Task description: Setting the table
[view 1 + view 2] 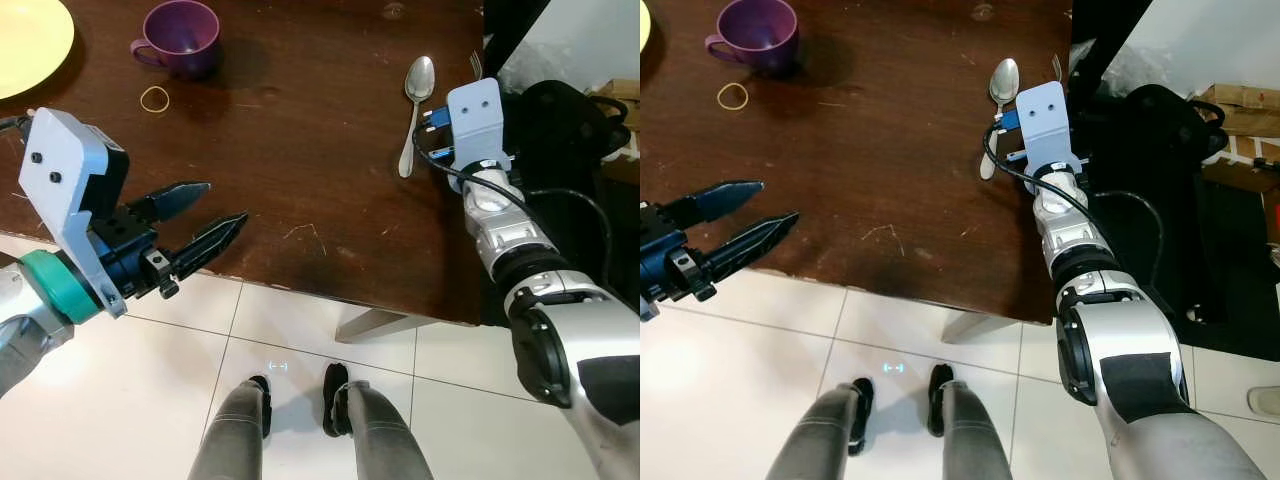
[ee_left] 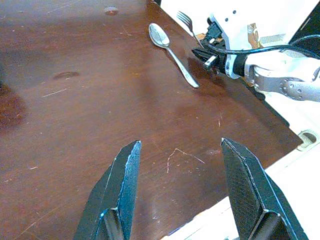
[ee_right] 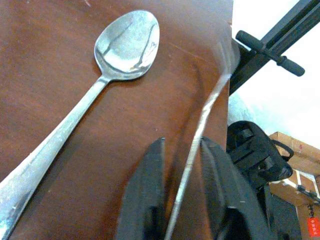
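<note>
A silver spoon (image 1: 415,105) lies on the dark wooden table (image 1: 300,190) near its right edge, bowl pointing away from me. Just right of it, my right gripper (image 3: 182,142) is shut on a fork (image 3: 200,125); the thin handle runs between the fingers and looks blurred, and the tines (image 1: 476,63) poke out past the wrist mount. A purple cup (image 1: 180,35) and a yellow plate (image 1: 25,40) sit at the far left. My left gripper (image 1: 227,201) hovers open over the table's near left edge, holding nothing.
A yellow rubber band (image 1: 155,98) lies near the cup. A black bag (image 1: 560,130) and cardboard boxes (image 1: 1240,110) crowd the floor right of the table. A table leg (image 1: 375,323) stands on white tiles in front of my feet.
</note>
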You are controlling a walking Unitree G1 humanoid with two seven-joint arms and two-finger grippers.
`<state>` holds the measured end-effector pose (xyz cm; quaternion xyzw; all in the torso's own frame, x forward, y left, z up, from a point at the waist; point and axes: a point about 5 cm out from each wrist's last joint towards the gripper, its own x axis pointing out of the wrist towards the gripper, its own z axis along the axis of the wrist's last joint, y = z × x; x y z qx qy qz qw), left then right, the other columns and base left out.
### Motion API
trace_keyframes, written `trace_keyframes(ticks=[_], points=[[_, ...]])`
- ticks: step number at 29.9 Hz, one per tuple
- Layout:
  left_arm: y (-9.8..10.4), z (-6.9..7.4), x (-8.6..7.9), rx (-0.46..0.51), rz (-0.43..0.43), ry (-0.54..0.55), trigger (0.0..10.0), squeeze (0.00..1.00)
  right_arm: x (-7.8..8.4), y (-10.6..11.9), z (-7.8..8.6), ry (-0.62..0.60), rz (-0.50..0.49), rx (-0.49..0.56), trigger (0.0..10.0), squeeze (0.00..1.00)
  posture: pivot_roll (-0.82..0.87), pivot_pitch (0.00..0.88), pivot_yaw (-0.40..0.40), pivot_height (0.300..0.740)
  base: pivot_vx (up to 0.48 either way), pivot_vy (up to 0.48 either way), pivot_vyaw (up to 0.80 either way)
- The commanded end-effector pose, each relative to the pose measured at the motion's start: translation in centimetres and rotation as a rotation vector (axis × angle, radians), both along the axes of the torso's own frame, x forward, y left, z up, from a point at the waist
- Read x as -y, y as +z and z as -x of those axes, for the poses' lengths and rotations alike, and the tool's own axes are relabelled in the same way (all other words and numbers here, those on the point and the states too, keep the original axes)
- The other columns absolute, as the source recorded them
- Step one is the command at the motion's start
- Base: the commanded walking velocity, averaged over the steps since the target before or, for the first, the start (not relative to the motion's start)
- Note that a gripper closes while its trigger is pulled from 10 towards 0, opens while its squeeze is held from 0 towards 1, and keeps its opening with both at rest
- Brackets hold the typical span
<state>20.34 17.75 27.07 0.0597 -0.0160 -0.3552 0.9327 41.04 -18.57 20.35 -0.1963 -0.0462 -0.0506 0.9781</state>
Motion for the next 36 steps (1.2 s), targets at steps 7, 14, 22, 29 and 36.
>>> trace_keyframes(ticks=[7,14,22,29,36], points=[[-0.2,0.4,0.3,-0.015,-0.003,-0.009,10.0,0.0,0.2,-1.2,0.2,-0.011,0.001,-0.048,10.0,1.0,0.42,0.309,-0.002,0.74,0.0,0.0,0.0],[-0.3,0.1,0.5,-0.018,0.011,-0.016,10.0,0.0,0.8,-0.5,0.1,-0.019,-0.01,-0.022,10.0,0.0,0.4,0.287,-0.01,0.74,0.0,0.0,0.0],[-0.5,-0.6,1.2,-0.012,0.042,-0.031,10.0,0.0,1.9,1.7,0.0,-0.03,-0.056,0.067,10.0,0.0,0.35,0.254,-0.017,0.74,0.0,0.0,0.0],[-1.4,-2.6,1.8,0.006,0.057,0.02,10.0,0.0,1.1,3.2,0.3,0.062,-0.179,0.198,10.0,0.0,0.27,0.18,-0.02,0.74,0.0,0.0,0.0],[-3.0,-7.0,1.6,0.043,0.033,0.243,10.0,0.0,-2.3,0.4,3.4,0.195,-0.349,0.266,10.0,0.0,0.18,0.089,-0.006,0.74,0.0,0.0,0.0]])
